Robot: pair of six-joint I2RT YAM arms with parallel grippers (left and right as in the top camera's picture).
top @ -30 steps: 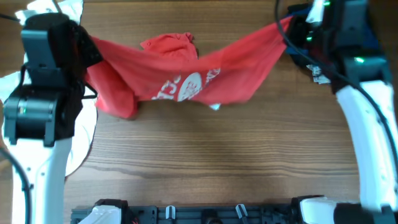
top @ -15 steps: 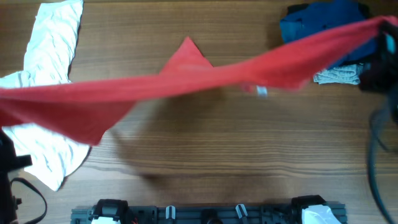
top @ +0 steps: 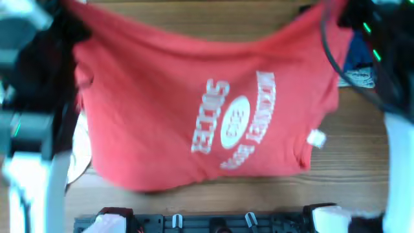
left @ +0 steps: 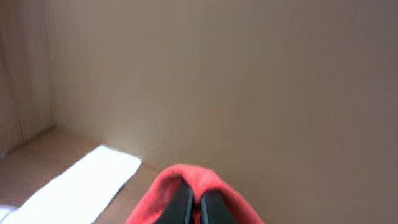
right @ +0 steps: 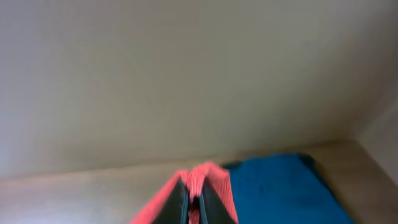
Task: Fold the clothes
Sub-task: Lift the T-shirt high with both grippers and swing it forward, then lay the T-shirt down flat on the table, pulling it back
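We see a T-shirt (top: 149, 110) of plain bright red, printed across the chest in white block letters that curve around a white oval, with a small white label (top: 315, 138) at one edge. Under it the table (top: 349, 181) is brown wood with darker streaked grain. A white shirt (top: 79, 152) shows at the left, a deep blue garment (right: 280, 186) sits beside a pale grey piece (top: 360, 79) at the right, and the arms (top: 29, 175) are black and white with small green lights.
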